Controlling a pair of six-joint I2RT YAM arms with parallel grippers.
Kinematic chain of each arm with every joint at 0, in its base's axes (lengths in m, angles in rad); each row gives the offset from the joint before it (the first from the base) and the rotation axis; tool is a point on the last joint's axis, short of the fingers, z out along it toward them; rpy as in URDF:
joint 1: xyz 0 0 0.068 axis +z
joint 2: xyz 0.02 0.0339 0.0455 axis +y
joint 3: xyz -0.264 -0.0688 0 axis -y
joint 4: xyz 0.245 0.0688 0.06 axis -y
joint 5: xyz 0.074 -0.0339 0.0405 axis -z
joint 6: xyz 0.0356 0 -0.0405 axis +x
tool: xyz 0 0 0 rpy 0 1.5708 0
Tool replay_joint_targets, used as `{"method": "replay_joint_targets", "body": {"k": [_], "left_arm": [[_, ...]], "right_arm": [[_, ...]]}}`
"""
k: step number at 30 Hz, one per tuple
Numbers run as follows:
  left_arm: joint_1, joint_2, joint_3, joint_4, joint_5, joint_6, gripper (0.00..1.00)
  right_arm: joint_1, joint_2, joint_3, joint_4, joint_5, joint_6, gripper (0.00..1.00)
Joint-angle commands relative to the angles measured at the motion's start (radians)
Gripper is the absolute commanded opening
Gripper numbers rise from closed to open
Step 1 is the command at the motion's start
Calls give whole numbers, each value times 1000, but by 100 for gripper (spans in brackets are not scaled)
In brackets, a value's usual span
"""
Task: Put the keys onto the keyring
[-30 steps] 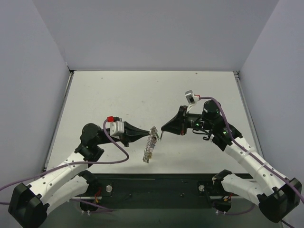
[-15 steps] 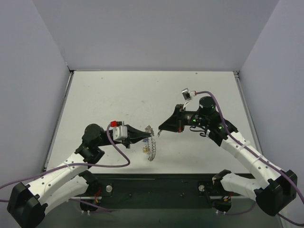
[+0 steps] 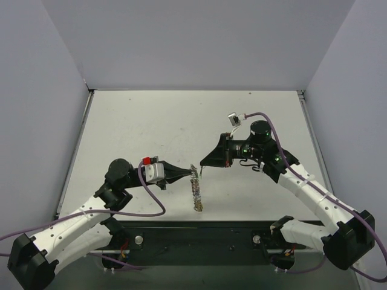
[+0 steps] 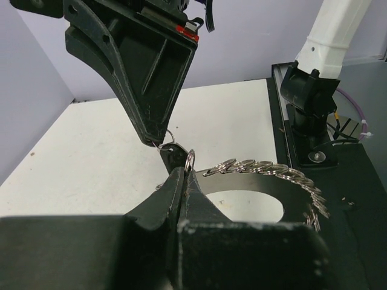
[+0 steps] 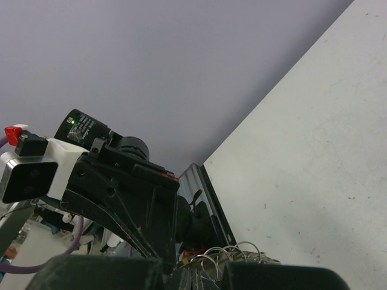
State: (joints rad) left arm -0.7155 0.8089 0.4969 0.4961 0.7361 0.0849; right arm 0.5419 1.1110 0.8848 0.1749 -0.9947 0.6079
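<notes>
I see the keyring [image 3: 196, 192] edge-on from above; the left wrist view shows its bumpy rim pinched in the left gripper [image 4: 183, 171]. The right gripper [image 4: 155, 140] leans in beside it, closed on a small wire loop [image 4: 172, 134].

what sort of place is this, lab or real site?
Likely a lab test cell: plain grey walls box in a white table, and the left arm and right arm are mounted on a black base rail.

The keyring's [image 4: 266, 169] near arc is hidden behind the closed left gripper [image 4: 183, 174]. Just beyond its tip, the right gripper [image 4: 158, 140] pinches a small wire loop. The right wrist view crops that gripper's fingers.
</notes>
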Motion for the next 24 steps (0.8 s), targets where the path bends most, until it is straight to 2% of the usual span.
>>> {"method": "replay_joint_targets", "body": {"k": [1, 13, 24], "left_arm": [[-12, -39, 40, 48, -38, 29, 0], [-21, -57, 34, 38, -84, 50, 0], [-32, -63, 35, 13, -101, 69, 0]], "right_arm": [[-2, 9, 42, 41, -41, 35, 0], [56, 44, 51, 66, -30, 76, 0], [58, 41, 33, 139, -48, 148, 0]]}}
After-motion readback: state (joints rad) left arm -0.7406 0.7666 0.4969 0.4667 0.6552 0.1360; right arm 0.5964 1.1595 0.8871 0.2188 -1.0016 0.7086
